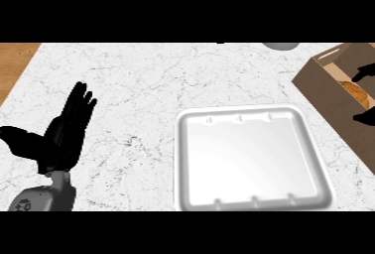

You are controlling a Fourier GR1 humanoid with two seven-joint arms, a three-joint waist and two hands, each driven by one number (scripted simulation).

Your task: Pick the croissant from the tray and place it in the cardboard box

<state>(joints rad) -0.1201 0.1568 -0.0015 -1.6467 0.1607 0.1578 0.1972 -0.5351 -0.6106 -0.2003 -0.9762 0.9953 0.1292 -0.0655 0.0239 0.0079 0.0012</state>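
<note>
Tray [183,163] comes first, because it is closest to me. It is white and it sits to the right of my left hand [62,134], a little way off. There is nothing in it.

My left hand rests on the left side of the counter [139,84]. It is open, with the fingers straight and pointing up and the thumb out to the side. It holds nothing.

Farther off, past the tray's right edge, is the box [322,87]. It is brown and open on top. My right hand [364,72] is there, over the box. I can only see two black bits of it at the edge of the view, so I cannot tell if it is open or closed.

Between those two black bits, down inside the box, I see a golden-brown patch. I think that is the croissant [356,92]. Only a small part of it shows. I cannot tell if my right hand is touching it or not.

I think a croissant is very light and soft. It is flaky, so it can squash or crumble. The best place to hold it is the fat middle, from both sides, not the thin ends.

Far away, near the back of the counter, sits a small grey round thing [282,45].
</note>
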